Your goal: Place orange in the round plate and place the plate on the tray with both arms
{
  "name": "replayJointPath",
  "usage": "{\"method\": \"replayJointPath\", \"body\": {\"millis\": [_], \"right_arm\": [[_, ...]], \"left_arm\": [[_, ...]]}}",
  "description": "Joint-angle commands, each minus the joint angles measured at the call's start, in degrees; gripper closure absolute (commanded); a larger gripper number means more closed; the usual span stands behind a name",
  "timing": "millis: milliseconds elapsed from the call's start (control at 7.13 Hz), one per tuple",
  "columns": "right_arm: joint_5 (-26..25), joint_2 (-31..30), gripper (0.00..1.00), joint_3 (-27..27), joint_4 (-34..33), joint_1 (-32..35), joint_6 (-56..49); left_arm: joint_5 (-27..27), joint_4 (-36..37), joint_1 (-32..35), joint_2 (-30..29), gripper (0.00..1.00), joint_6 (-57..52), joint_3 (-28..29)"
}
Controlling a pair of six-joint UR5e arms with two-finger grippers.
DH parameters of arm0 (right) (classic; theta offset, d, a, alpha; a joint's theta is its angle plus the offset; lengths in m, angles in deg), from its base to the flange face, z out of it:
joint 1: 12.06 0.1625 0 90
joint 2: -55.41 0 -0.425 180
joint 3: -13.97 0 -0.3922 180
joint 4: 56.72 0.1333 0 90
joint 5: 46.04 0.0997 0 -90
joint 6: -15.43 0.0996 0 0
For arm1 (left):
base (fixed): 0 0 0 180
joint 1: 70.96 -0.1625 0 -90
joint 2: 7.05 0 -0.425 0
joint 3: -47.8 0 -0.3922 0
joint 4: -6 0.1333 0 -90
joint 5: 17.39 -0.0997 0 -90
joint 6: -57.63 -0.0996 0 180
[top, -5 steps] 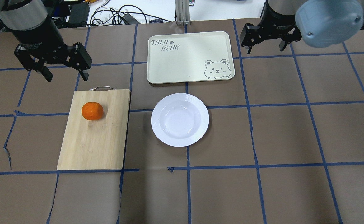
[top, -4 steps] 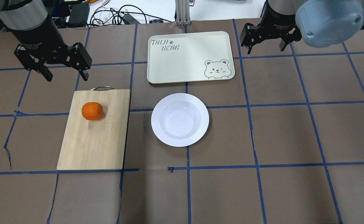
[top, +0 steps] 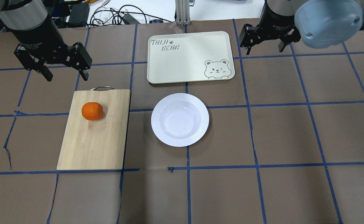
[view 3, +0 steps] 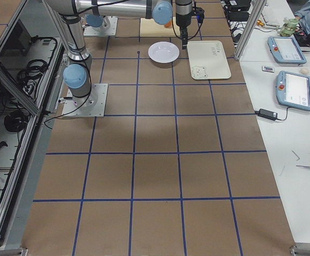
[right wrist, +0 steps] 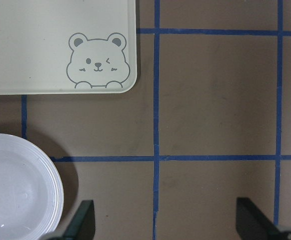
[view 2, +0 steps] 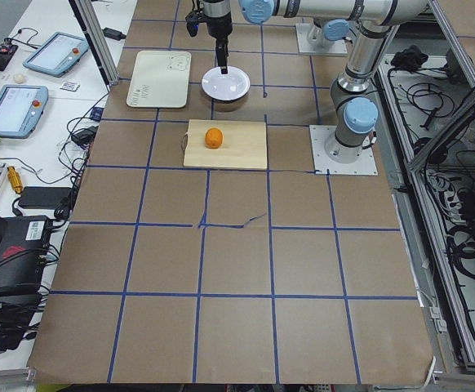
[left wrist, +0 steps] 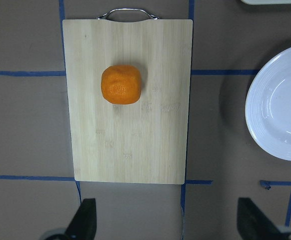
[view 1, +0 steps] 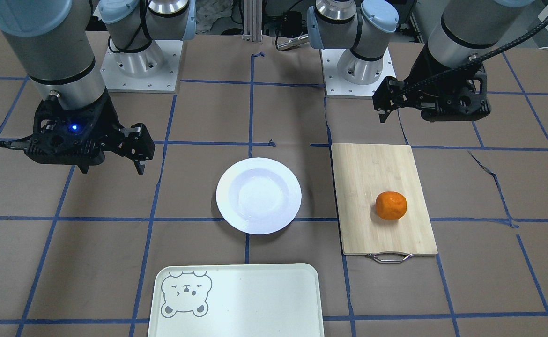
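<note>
We see the tray [view 1: 264, 299] cut off by the front-facing view's bottom edge, and by the right wrist view's top and left edges. The round plate [left wrist: 280, 105] runs off the left wrist view's right edge. Of the left gripper [left wrist: 168, 224] only 2 fingertips [left wrist: 85, 222] show there. In the exterior right view, the near arm [view 3: 112, 7] hides part of the cutting board [view 3: 148, 28].

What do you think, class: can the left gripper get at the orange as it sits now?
Probably yes. The left gripper hangs open near the orange, which sits alone on the cutting board with nothing over or beside it.
</note>
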Motion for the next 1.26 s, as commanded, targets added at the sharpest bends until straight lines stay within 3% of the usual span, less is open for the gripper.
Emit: {"method": "replayJointPath", "body": {"millis": [0,1121], "right_arm": [[0.0,0.0,0.00,-0.4,0.0,0.1,0.1],[0.1,0.0,0.00,-0.4,0.0,0.1,0.1]], "left_arm": [[-0.1,0.0,0.0,0.0,0.00,0.0,0.0],[-0.1,0.1,-0.9,-0.3,0.00,0.1,-0.5]]}}
